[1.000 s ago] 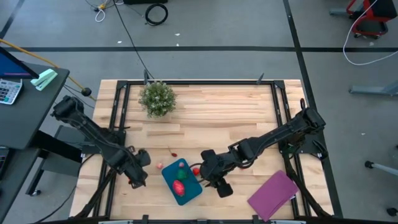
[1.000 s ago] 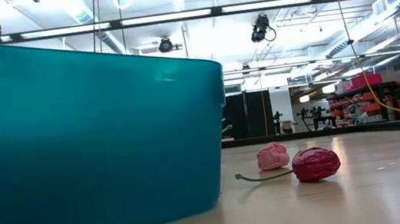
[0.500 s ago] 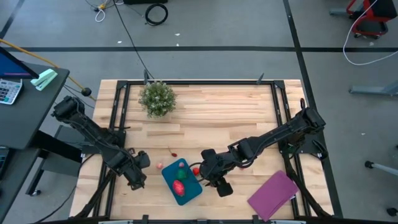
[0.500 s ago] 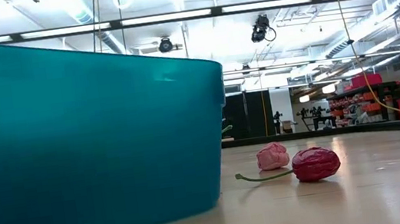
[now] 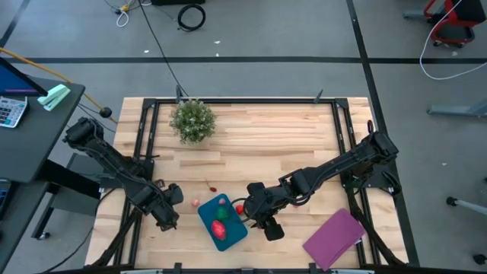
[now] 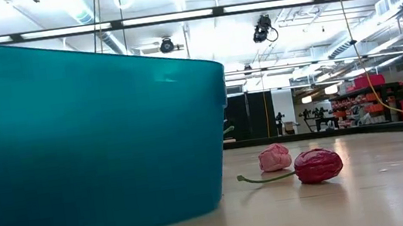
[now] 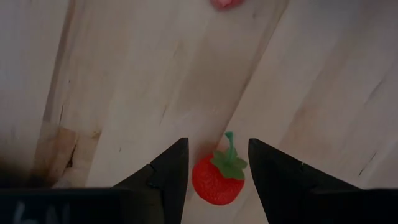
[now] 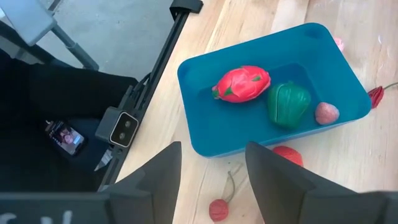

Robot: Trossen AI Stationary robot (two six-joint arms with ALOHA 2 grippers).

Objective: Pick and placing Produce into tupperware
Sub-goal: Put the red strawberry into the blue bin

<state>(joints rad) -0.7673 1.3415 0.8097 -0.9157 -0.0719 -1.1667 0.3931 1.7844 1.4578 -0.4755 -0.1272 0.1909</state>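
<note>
Tupperware (image 8: pixel 273 118) holds three produce pieces (perhaps more hidden); both grippers (image 7: pixel 214 177) (image 8: pixel 211 180) open, empty.

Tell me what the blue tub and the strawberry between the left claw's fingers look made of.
Tub: looks like moulded plastic, smooth and slightly glossy, with rounded corners and even teal colour. Strawberry: probably plastic or rubber, a uniform red body with a moulded green cap and stem. It lies on the table, wood planks with visible grain, between the open left claw's fingers.

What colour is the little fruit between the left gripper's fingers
Red, with a green leafy cap and stem; the left wrist view shows it best.
</note>
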